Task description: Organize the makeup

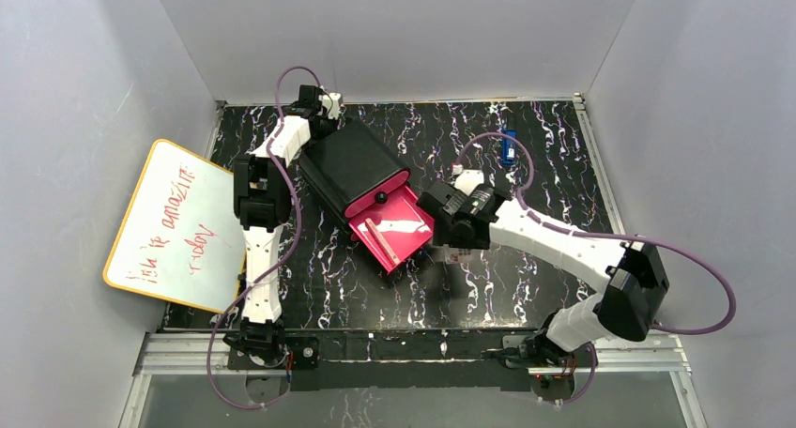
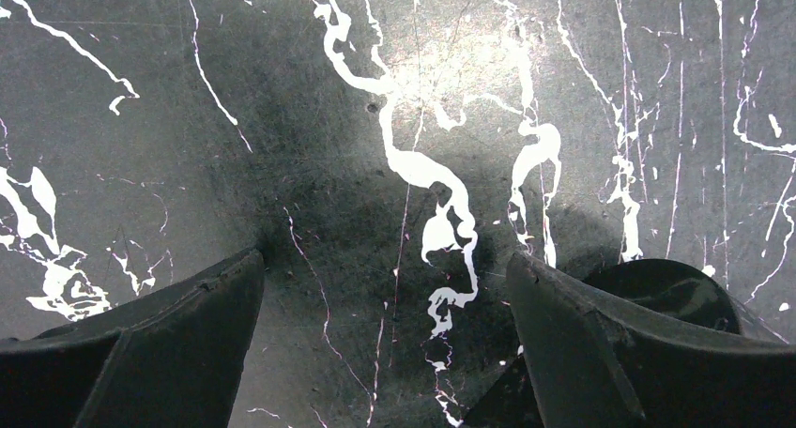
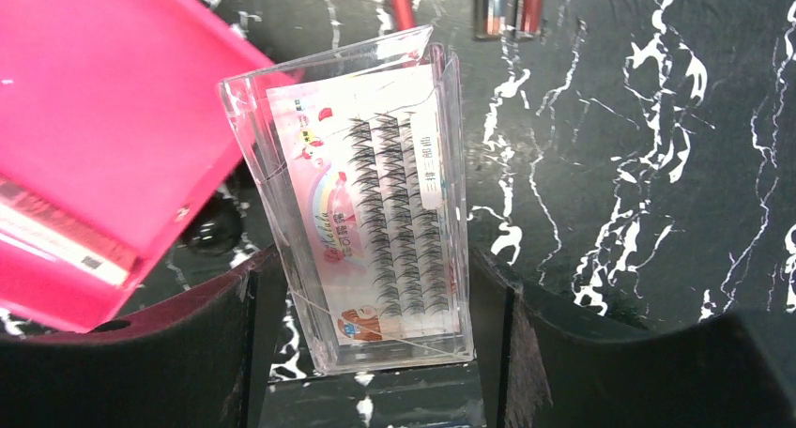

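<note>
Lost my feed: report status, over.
Left gripper open, empty. Right gripper shut on clear plastic eyelash case. Open pink drawer alongside, nothing blocking.

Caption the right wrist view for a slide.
Right tool grips a clear false-lash case beside the open pink drawer.

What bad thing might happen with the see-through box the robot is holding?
The clear lash case sits tilted in the right gripper, pinched only near its lower end, so it might slip or twist out. The pink drawer is right beside it, so the case's corner may catch the drawer's wall instead of dropping inside.
</note>
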Controlling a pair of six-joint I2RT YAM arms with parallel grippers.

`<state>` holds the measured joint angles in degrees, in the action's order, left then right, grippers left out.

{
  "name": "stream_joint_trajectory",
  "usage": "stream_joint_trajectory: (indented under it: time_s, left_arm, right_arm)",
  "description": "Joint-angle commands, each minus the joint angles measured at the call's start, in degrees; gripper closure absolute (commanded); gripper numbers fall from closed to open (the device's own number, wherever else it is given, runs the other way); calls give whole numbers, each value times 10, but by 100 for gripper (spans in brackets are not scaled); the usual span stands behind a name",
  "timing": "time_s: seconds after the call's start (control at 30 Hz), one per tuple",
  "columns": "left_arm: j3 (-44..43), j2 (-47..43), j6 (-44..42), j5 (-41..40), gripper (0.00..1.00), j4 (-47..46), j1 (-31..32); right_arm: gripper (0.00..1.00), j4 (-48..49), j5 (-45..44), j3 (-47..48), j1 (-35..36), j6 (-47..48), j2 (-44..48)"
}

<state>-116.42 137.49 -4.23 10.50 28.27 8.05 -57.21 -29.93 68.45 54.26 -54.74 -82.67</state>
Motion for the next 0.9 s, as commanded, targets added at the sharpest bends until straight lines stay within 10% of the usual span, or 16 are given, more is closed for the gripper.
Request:
stream_joint_trajectory:
  time_s: [0.0, 0.87]
  left_arm:
    - [-18, -4, 2, 27, 2, 28, 11]
    - [-16, -9, -1, 24, 2, 30, 11]
  right_arm:
    - [30, -34, -31, 63, 25, -6, -25]
    - [30, 100, 90, 256, 24, 289, -200]
